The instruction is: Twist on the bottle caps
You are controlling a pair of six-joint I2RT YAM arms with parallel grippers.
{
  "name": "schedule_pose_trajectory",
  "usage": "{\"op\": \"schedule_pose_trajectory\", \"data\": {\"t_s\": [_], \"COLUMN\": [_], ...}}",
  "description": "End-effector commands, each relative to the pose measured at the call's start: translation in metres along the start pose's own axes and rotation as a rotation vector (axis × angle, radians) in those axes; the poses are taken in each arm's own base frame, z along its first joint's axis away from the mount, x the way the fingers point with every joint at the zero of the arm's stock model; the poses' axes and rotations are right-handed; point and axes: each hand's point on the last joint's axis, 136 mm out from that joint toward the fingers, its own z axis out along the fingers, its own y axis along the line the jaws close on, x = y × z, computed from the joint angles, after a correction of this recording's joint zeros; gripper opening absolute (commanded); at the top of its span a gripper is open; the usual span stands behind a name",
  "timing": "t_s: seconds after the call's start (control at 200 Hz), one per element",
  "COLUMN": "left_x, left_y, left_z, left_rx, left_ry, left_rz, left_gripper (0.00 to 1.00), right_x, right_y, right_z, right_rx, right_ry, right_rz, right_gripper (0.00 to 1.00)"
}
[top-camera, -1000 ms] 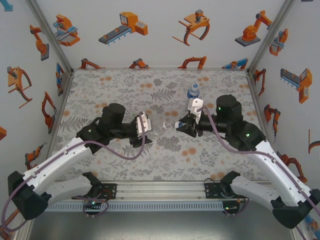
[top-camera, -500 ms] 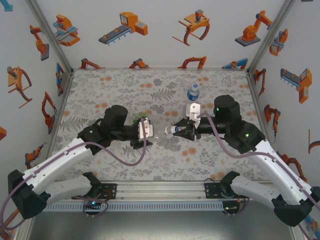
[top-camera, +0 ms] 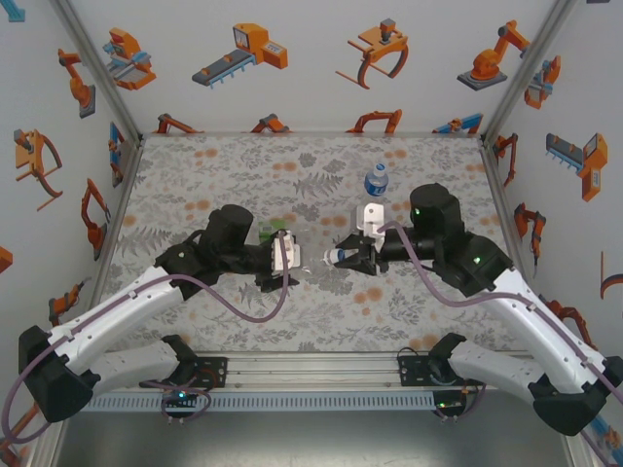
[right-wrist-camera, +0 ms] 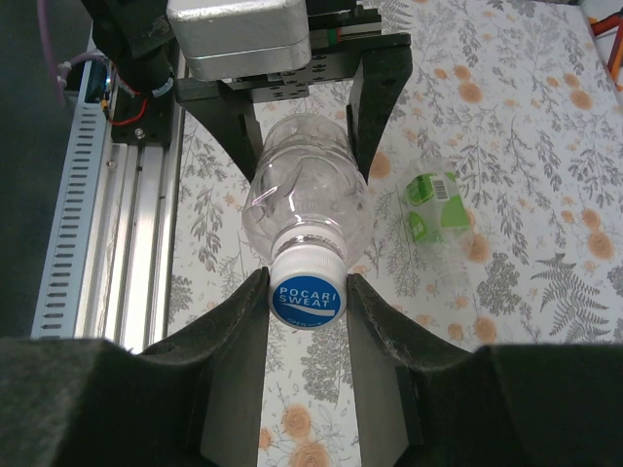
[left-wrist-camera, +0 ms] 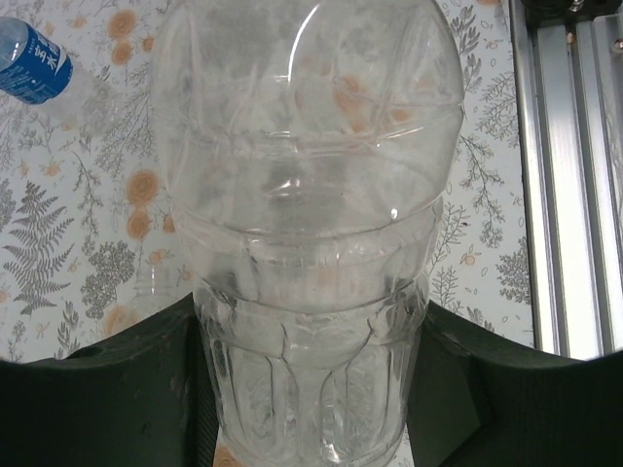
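Cap [right-wrist-camera: 308,290], blue on top with a white rim, sat on the neck of the clear bottle [right-wrist-camera: 307,199], which was held level above the table [top-camera: 224,165]. The right gripper [right-wrist-camera: 308,284] pinched the cap between narrowly set fingers. The left gripper [left-wrist-camera: 307,311] clamped the clear bottle's body from the other end. The green bottle [right-wrist-camera: 433,204] lay on the table just beyond the left gripper. The blue bottle [top-camera: 377,179] stood upright toward the far edge, apart from both arms.
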Motion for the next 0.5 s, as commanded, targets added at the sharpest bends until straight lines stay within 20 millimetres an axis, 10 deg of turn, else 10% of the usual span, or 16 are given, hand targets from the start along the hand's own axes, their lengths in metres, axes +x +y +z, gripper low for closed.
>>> {"op": "schedule_pose_trajectory", "data": {"t_s": [0.0, 0.496], "left_x": [-0.021, -0.024], "left_y": [-0.001, -0.006], "left_z": [-0.005, -0.005], "left_rx": [0.021, 0.052], "left_ry": [-0.06, -0.077], "left_rz": [0.05, 0.054], "left_gripper": [0.0, 0.0], "right_x": [-0.005, 0.004], "right_y": [0.005, 0.021], "right_z": [-0.001, 0.011], "right_rx": [-0.013, -0.087], "right_ry": [0.014, 0.069], "right_rz": [-0.051, -0.188], "right_gripper": [0.18, 0.12]}}
